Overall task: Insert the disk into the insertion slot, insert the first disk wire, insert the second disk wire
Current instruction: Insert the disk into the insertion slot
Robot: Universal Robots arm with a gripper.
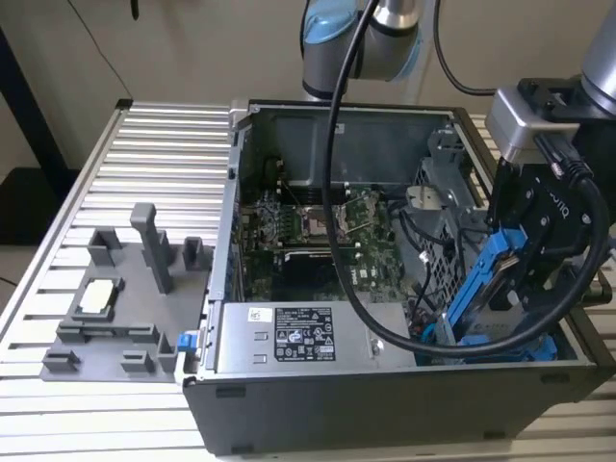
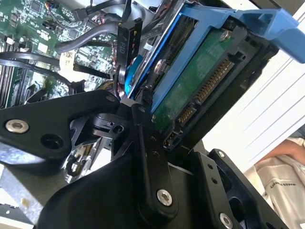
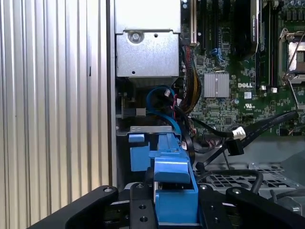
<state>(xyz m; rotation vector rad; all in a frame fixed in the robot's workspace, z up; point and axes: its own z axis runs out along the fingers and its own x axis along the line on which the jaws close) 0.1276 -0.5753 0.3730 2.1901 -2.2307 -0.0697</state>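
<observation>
A ribbed table (image 1: 164,144) bore the case (image 1: 337,409). The tool (image 1: 518,279) clasped the tilted disk (image 1: 478,286), lower end toward the insertion slot (image 1: 438,241).

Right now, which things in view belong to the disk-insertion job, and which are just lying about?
Job: the disk in its blue frame, tilted, held by the end effector; the insertion slot, a bay with blue parts beside the power-supply box.
Lying about: grey fixture tray with posts; power-supply box; motherboard; slatted table.
</observation>
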